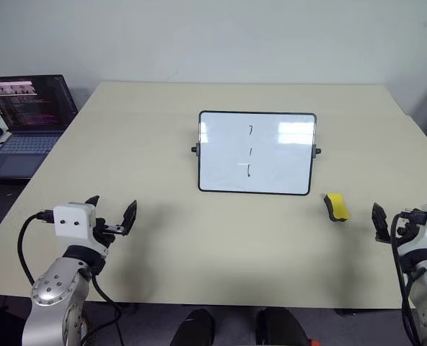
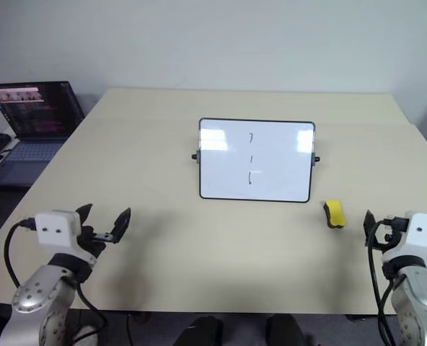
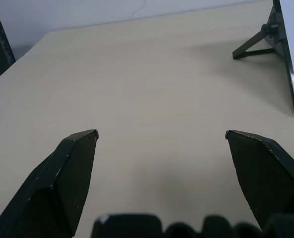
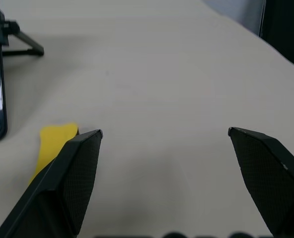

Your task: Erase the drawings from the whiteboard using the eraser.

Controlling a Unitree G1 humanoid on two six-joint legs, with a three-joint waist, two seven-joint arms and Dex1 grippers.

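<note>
The whiteboard (image 1: 285, 162) stands propped on the table's middle, tilted back on its stand. The drawings (image 1: 250, 150) are three thin dark strokes in a column near its centre. Just off the board's lower right corner, the yellow eraser (image 1: 336, 206) lies on the table. My right gripper (image 4: 165, 132) hovers open near the table's front right, with the eraser (image 4: 52, 146) slightly ahead and to the left of its left finger, untouched. At the front left my left gripper (image 1: 112, 209) is open and holds nothing, well short of the board's edge (image 3: 291, 64).
An open laptop (image 1: 26, 119) with a dark screen sits on a lower surface beyond the table's left edge. The beige table (image 1: 199, 238) stretches wide around the board, and a pale wall stands behind it.
</note>
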